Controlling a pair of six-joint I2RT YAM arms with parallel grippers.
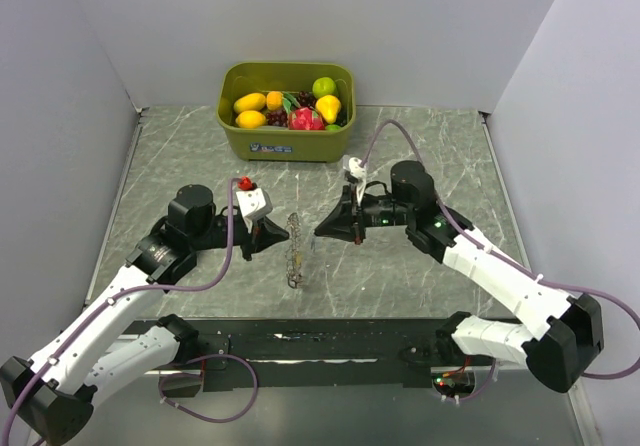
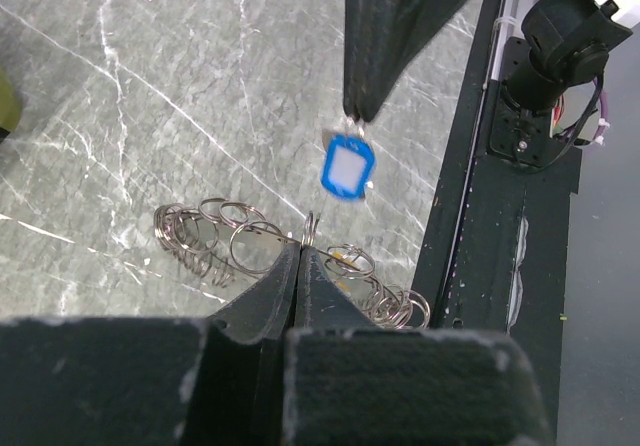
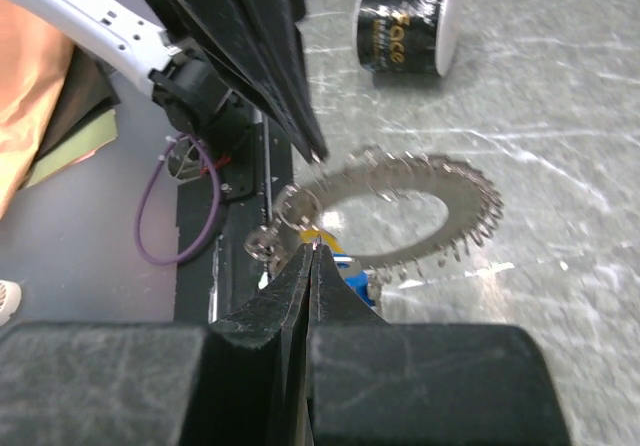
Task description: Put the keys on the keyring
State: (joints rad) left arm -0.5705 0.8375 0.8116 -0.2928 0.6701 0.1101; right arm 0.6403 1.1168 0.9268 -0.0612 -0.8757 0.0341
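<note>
One keyring (image 2: 205,228) is lying across the lower frame.
Right fingers (image 2: 375,46) are pinching one blue key (image 2: 347,166) tag just above it; left fingers (image 2: 270,286), shut, are touching its rings.

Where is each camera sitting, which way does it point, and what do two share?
Top: above, behind the robot, looking down on table, fruit tub, left arm, right arm.
Left wrist: on left arm, past the left hand toward the right hand and blue tag.
Right wrist: past the right hand toward the left hand.
Shared: keyring, in all three.
</note>
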